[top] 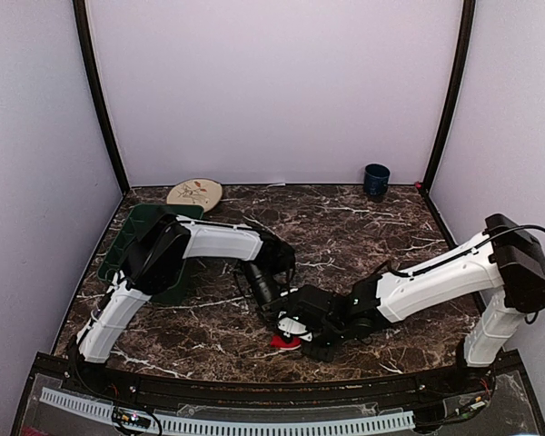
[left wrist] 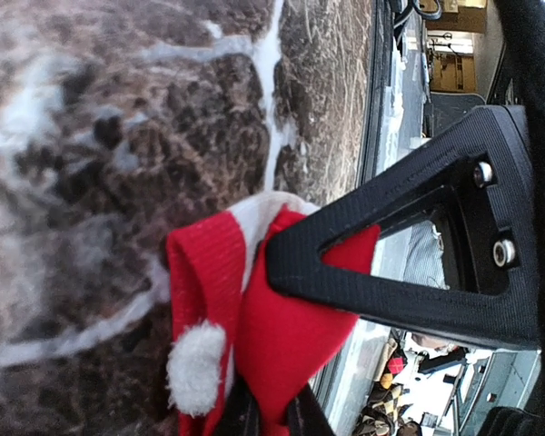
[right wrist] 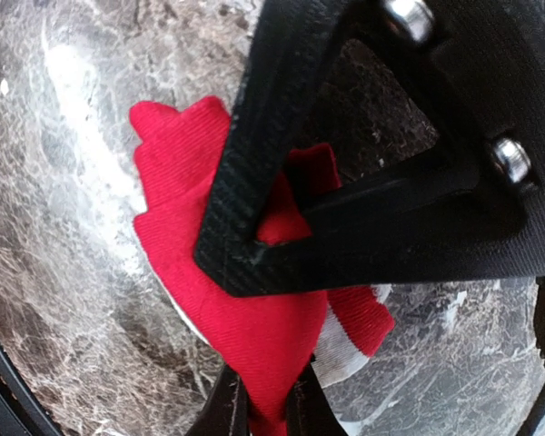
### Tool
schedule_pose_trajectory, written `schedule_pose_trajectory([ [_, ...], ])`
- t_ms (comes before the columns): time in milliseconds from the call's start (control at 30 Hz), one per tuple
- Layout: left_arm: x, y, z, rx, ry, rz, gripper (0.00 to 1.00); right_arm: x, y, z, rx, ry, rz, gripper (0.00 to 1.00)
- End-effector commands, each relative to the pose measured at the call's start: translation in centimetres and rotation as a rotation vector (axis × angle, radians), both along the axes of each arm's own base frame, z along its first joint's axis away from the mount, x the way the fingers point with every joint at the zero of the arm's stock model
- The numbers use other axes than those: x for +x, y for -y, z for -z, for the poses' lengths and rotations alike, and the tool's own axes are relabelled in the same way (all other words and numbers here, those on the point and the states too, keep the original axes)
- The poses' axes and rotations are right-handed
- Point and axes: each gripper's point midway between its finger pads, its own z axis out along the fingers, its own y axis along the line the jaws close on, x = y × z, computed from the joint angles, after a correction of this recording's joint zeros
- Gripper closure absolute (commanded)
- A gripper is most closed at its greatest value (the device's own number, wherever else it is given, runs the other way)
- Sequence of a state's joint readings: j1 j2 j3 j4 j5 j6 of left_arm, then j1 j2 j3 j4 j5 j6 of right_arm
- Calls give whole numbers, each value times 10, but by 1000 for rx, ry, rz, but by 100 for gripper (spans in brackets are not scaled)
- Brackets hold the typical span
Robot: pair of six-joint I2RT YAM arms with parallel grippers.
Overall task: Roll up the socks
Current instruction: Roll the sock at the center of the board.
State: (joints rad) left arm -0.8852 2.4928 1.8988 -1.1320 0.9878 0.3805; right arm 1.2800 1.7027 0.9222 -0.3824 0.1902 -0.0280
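Observation:
The red sock [top: 282, 342] with white trim lies bunched on the marble table near its front edge. Both grippers meet over it. My left gripper [left wrist: 271, 420] is shut on a fold of the red sock [left wrist: 282, 336], next to its white pom-pom [left wrist: 197, 368]. My right gripper [right wrist: 265, 413] is shut on another fold of the same sock [right wrist: 245, 327]. In the top view the left gripper [top: 274, 313] is just behind the sock and the right gripper [top: 297, 333] is at its right. Each wrist view shows the other gripper's black finger across the sock. The black sock is out of view.
A dark green tray [top: 127, 247] lies at the left under the left arm. A round wooden plate [top: 195, 193] sits at the back left. A dark blue cup [top: 376, 180] stands at the back right. The table's front edge [top: 282, 377] is just below the sock.

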Motion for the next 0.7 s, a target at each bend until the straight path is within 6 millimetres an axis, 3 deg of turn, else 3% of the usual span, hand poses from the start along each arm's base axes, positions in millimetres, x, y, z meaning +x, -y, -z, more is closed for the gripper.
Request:
schedule_pose_trajectory([
  [0, 28, -23, 29, 107, 148, -9, 85, -5, 4, 11, -30, -99, -12, 99],
  [167, 43, -31, 20, 97, 189, -68, 78, 0, 1, 8, -3, -161, 15, 99],
  [667, 73, -52, -7, 41, 302, -197, 73, 8, -13, -1, 49, -347, 84, 99],
])
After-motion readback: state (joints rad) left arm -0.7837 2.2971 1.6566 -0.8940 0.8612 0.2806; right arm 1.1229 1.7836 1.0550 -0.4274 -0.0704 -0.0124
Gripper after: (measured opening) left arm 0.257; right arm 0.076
